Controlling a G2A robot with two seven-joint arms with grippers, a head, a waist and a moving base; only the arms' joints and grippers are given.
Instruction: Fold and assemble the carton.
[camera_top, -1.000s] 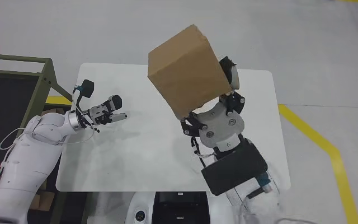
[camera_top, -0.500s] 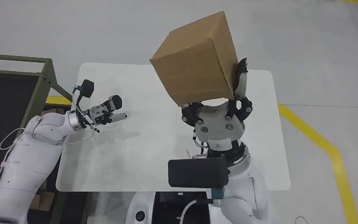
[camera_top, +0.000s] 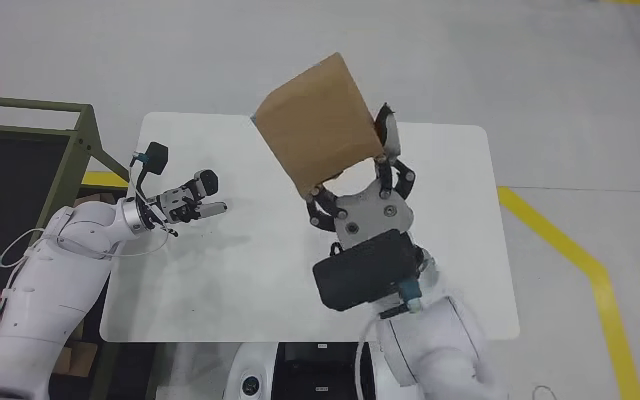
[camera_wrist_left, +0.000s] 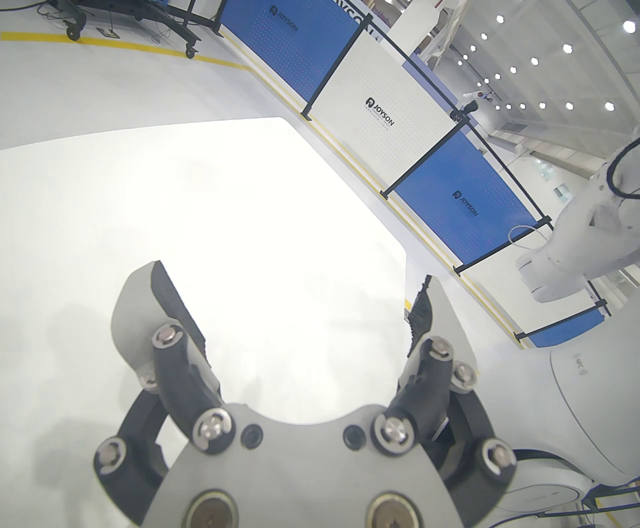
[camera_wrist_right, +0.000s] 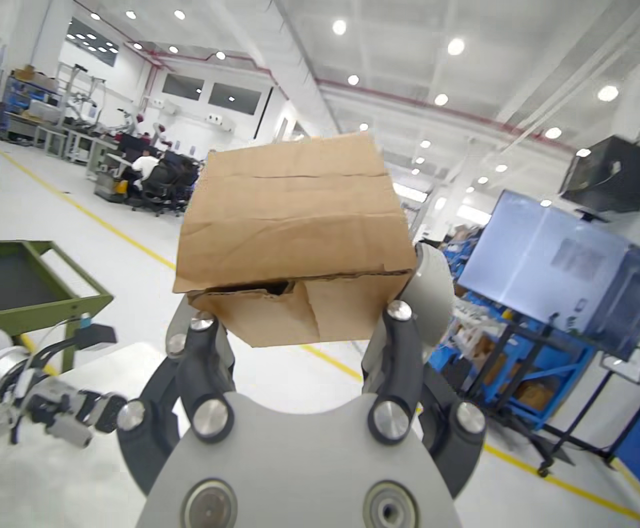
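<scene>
Cardboard carton (camera_wrist_right: 295, 235) clamped in right end effector (camera_wrist_right: 310, 305), left end effector (camera_wrist_left: 292, 280) wide open

Factory hall: yellow floor lines (camera_wrist_right: 90, 212), workbenches (camera_wrist_right: 75, 145)

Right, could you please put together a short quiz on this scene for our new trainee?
1. True or false: the left gripper is shut on the carton.
2. What does the right gripper hold? A) nothing B) the carton C) a roll of tape
3. Fill in: the left gripper's jaws stand ____ above the white table.

Key: 1 false; 2 B; 3 open.
</scene>
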